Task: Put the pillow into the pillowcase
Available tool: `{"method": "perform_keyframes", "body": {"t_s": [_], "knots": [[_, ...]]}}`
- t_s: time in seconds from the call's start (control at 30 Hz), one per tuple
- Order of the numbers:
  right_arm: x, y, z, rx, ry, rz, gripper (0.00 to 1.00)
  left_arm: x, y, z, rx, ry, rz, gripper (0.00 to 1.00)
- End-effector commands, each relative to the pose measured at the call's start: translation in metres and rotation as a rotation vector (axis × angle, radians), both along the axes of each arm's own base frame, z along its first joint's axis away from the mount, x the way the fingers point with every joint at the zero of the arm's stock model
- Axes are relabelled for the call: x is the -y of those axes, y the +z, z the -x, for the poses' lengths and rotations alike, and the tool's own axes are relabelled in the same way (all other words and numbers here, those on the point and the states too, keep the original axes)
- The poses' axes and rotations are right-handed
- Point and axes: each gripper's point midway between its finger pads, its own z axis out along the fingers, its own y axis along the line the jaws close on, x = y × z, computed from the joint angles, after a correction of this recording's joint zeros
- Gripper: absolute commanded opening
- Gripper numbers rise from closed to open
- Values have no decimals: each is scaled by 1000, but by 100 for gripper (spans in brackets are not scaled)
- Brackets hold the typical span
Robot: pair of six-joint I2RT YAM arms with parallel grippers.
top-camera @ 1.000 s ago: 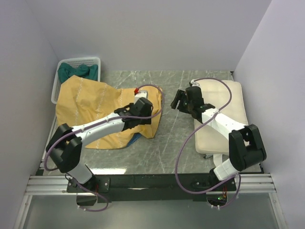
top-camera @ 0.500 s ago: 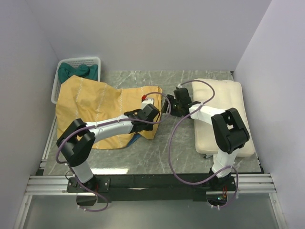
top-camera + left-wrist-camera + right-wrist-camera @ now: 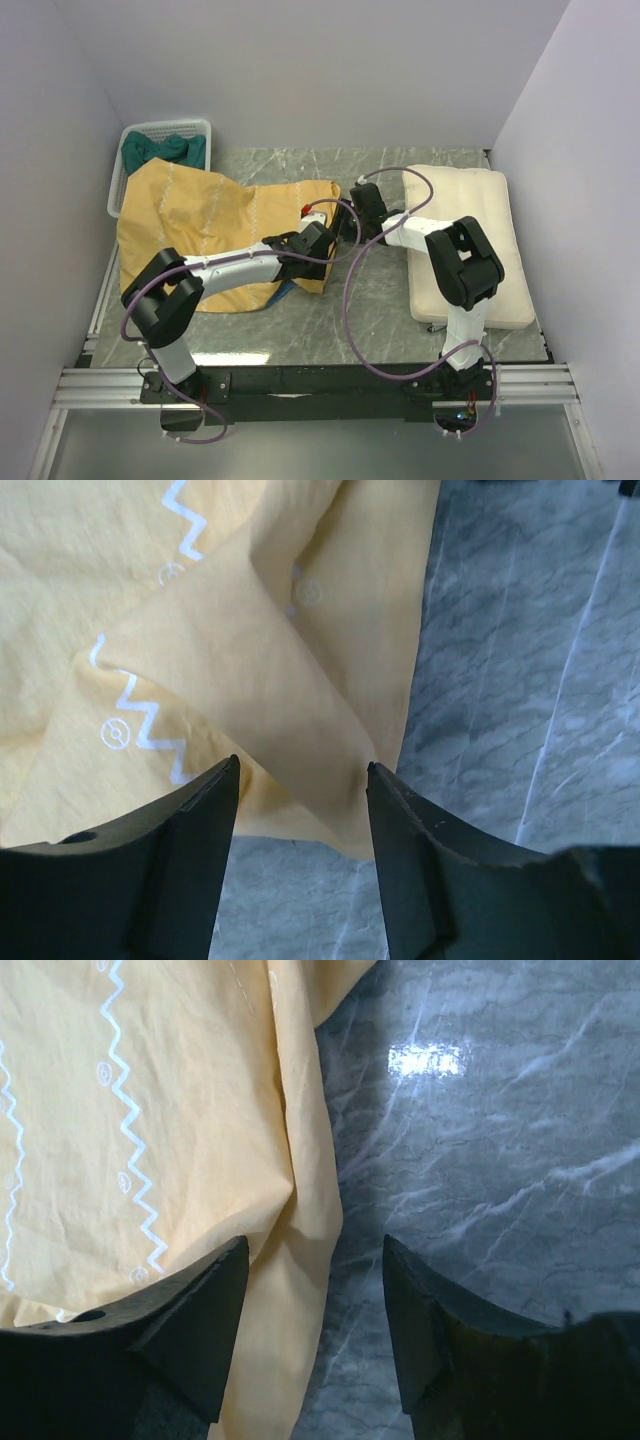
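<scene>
Left gripper (image 3: 302, 770), right gripper (image 3: 315, 1243): half-open, empty, at pillowcase (image 3: 190, 215) hem.
Advise pinching one layer each to spread it.

A fixed camera looked steeply down from above and behind the arm bases over the whole table (image 3: 380, 300), while both wrist cameras faced down from very near, sharing the pillowcase (image 3: 250, 680) edge where yellow cloth met marble.

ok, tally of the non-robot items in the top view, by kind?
Mustard-yellow fabric pillowcase: 1
Cream-white quilted pillow: 1
White plastic mesh basket: 1
Dark green cloth, in the basket: 1
Total: 4
</scene>
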Motion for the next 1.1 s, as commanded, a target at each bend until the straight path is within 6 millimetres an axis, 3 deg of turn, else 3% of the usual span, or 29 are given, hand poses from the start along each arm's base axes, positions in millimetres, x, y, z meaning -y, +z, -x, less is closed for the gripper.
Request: {"method": "perform_keyframes", "body": {"t_s": [0.0,0.13,0.17,0.23,0.27,0.43,0.5,0.6,0.8,0.93,0.97,1.0,1.07], "knots": [[-3,7,-12,29,-23,-6,58,1,-2,5,-1,-3,-5,59],[-6,9,-13,33,-21,-13,37,5,-11,6,-4,5,-17,53],[-5,11,-14,36,-21,-14,34,6,-8,4,6,14,-16,34],[-6,15,-16,49,-17,-14,26,9,2,4,13,13,-1,19],[-6,20,-18,60,-17,-13,23,12,10,4,15,4,21,1],[3,43,-26,112,-33,24,13,21,80,12,69,-48,172,1],[4,62,-28,142,-33,26,12,21,107,20,86,-79,225,1],[10,87,-30,184,-41,44,10,16,133,30,99,-107,278,1],[31,124,-28,253,-75,113,10,1,167,46,103,-139,379,1],[37,126,-17,250,-64,146,9,-9,163,53,91,-149,366,1],[38,129,-13,260,-62,146,9,-10,149,58,59,-159,353,1],[43,112,-3,236,-63,171,9,-9,142,61,39,-167,350,1],[47,110,7,245,-66,160,10,-4,118,74,-23,-203,370,1]]}}
